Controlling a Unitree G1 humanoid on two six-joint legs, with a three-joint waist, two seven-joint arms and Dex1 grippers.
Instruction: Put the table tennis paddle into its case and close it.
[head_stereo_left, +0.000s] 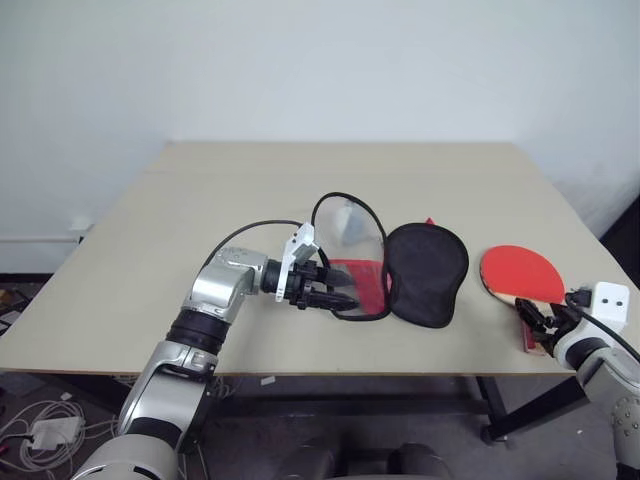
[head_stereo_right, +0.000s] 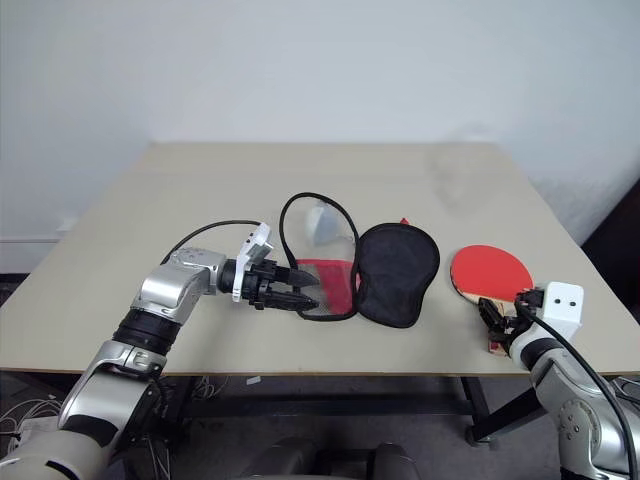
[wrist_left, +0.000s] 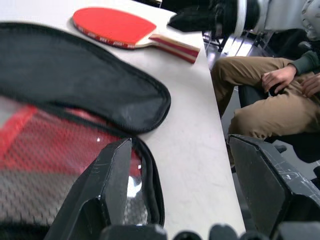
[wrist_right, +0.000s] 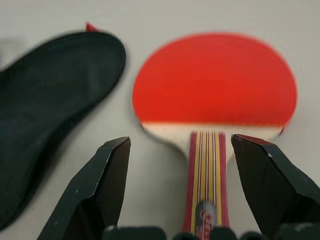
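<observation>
**On beige surface (head_stereo_left: 250, 200): paddle beside open case**

Beside opened case (head_stereo_left: 425, 270), near right edge, lies table tennis paddle (head_stereo_left: 520, 272), handle flanked by wide right fingers (wrist_right: 272, 185), untouched. Left fingers (wrist_left: 107, 185) wide at clear panel. Handle logo and edge lettering unreadable.

No readable lettering from my remote station

I make out a small printed mark on the table tennis paddle (wrist_right: 215, 95) handle and white marks along its edge, all too blurred to read.
</observation>
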